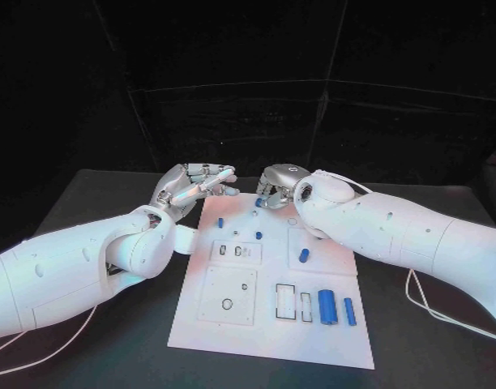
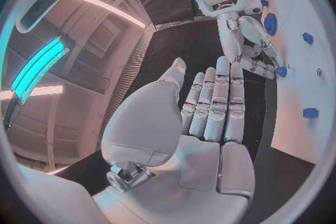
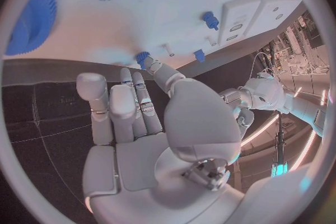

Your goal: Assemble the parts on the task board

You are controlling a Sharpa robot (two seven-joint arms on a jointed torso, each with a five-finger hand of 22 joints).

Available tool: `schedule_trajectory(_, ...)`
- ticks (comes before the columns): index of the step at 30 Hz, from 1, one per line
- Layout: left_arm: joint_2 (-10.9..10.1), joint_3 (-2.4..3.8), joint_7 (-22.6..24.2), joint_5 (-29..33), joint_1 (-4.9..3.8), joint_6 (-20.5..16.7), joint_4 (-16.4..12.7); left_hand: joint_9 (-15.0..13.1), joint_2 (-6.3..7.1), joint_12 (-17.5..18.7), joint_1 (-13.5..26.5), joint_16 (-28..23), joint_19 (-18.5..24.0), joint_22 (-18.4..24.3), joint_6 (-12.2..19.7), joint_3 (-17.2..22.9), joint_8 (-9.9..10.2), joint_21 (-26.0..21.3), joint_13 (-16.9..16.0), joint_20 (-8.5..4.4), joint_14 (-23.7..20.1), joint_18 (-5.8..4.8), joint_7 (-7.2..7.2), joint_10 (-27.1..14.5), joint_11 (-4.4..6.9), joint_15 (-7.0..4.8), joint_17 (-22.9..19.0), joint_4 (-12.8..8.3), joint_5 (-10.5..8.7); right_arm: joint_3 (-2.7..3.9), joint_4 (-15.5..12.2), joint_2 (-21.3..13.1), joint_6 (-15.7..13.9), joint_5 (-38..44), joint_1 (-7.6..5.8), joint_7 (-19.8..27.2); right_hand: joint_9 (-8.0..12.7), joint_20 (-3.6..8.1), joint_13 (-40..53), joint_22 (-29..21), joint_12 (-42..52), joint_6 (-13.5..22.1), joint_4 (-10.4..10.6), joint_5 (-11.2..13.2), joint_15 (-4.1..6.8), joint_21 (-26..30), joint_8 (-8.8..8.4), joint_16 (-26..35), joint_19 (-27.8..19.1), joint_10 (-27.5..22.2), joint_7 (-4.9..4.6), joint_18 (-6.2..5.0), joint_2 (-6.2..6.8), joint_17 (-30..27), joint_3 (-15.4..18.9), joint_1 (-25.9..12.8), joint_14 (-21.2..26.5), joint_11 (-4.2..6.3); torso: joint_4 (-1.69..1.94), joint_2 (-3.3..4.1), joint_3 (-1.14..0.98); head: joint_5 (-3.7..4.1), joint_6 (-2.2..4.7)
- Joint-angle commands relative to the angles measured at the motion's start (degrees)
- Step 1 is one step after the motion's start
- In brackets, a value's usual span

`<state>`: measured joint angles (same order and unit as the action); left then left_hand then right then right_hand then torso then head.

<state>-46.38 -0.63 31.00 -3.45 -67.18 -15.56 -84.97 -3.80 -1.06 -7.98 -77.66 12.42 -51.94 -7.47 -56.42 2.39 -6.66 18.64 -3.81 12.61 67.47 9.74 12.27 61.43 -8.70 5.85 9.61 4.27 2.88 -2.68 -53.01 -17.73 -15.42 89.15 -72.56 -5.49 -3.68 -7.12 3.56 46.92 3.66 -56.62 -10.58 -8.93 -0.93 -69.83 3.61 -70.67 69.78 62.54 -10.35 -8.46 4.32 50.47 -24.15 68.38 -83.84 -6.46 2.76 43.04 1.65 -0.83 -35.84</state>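
Black table carries the white task board in the middle, with small blue parts lying toward its right side. At the board's far edge the left hand hovers with fingers extended and apart, holding nothing. Just right of it, the right hand touches a small blue gear with a fingertip; whether it grips the gear, I cannot tell.
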Motion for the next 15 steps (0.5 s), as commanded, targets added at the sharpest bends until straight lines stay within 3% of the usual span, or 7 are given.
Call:
schedule_trajectory(1,0.0,0.05,0.0,-0.2,-0.09,1.0,0.0,0.1,0.0,0.4,0.4,-0.1,-0.4,0.1,-0.1,-0.3,0.2,-0.4,0.1,-0.08,0.4,0.81,0.19,0.0,-0.31,0.03,0.1,-0.1,0.01,0.03,-0.3,0.0,-1.1,0.3,-0.13,-0.2,0.0,-0.01,0.1,-0.3,0.4,1.9,0.3,0.3,-0.36,0.4,-0.08,0.3,-0.6,-1.4,-0.03,0.21,0.61,-0.6,0.8,0.3,0.1,-0.16,-0.01,0.05,0.01,-0.12,-0.07)
schedule_trajectory(7,-0.2,0.05,-0.2,-0.2,-0.09,1.1,0.0,0.1,0.03,0.4,0.5,-0.2,-0.4,0.1,-0.1,-0.3,0.3,-0.4,0.1,-0.06,0.3,0.81,0.21,0.0,-0.32,0.05,0.1,-0.1,0.0,0.03,-3.4,-2.5,-3.4,0.3,-0.13,0.2,0.0,-0.14,0.2,-0.4,1.0,3.2,0.6,0.0,-0.42,0.3,-0.09,0.3,-0.6,-1.7,-0.18,0.22,1.0,-0.9,1.9,0.7,0.2,-0.23,-0.19,-0.06,-0.05,-0.2,0.06)
schedule_trajectory(11,-0.8,0.05,-0.2,-0.2,-0.09,1.2,0.0,0.1,0.03,0.4,0.5,-0.3,-0.4,0.1,-0.1,-0.3,0.3,-0.4,0.1,-0.06,0.3,0.8,0.21,0.0,-0.33,0.06,0.1,-0.1,0.0,0.05,-9.1,-8.0,-5.7,-1.3,-0.15,-0.2,-0.3,-0.12,0.7,0.8,3.2,2.3,1.4,-1.0,-0.31,-0.4,0.41,-0.7,0.1,1.5,-0.49,0.41,1.05,0.5,2.7,0.6,-0.2,-0.02,-0.55,-0.14,-0.07,-0.24,0.27)
schedule_trajectory(13,-1.0,0.05,-0.2,-0.2,-0.09,1.2,0.0,0.0,0.03,0.5,0.5,-0.4,-0.4,0.2,-0.1,-0.4,0.3,-0.5,0.1,-0.05,0.2,0.8,0.2,0.0,-0.33,0.09,0.1,-0.2,-0.01,0.05,-11.9,-11.1,-6.4,-3.6,-0.17,-0.9,-0.4,0.18,1.7,1.8,5.7,1.7,2.2,-1.9,0.21,-1.1,0.63,-1.7,0.7,6.0,0.03,0.54,1.84,2.0,3.9,-0.3,-0.6,0.84,-0.88,-0.27,-0.11,-0.13,0.32)
schedule_trajectory(14,-1.1,0.04,-0.2,-0.2,-0.09,1.2,-0.1,0.0,0.02,0.5,0.5,-0.4,-0.4,0.2,-0.2,-0.4,0.3,-0.5,0.1,-0.04,0.2,0.8,0.2,0.1,-0.33,0.09,0.1,-0.2,-0.01,0.06,-13.2,-12.7,-6.5,-5.4,-0.19,-1.4,-0.4,0.91,3.1,2.5,8.7,1.4,3.6,-4.7,1.19,-1.6,0.82,-2.6,1.2,10.2,1.07,0.53,3.18,3.4,6.1,-2.0,-0.9,2.09,-1.01,-0.31,-0.13,-0.08,0.44)
schedule_trajectory(15,-1.2,0.04,-0.2,-0.2,-0.09,1.2,-0.1,0.0,0.01,0.5,0.5,-0.5,-0.4,0.2,-0.2,-0.4,0.4,-0.5,0.0,-0.04,0.1,0.8,0.2,0.1,-0.33,0.1,0.1,-0.2,-0.01,0.06,-14.4,-14.2,-6.3,-7.5,-0.23,-1.9,-0.5,1.47,4.7,3.2,11.5,1.2,4.8,-5.8,1.73,-2.0,0.97,-3.2,1.6,13.7,1.71,0.73,4.22,4.5,8.1,-3.5,-1.2,2.76,-1.17,-0.36,-0.15,-0.11,0.44)
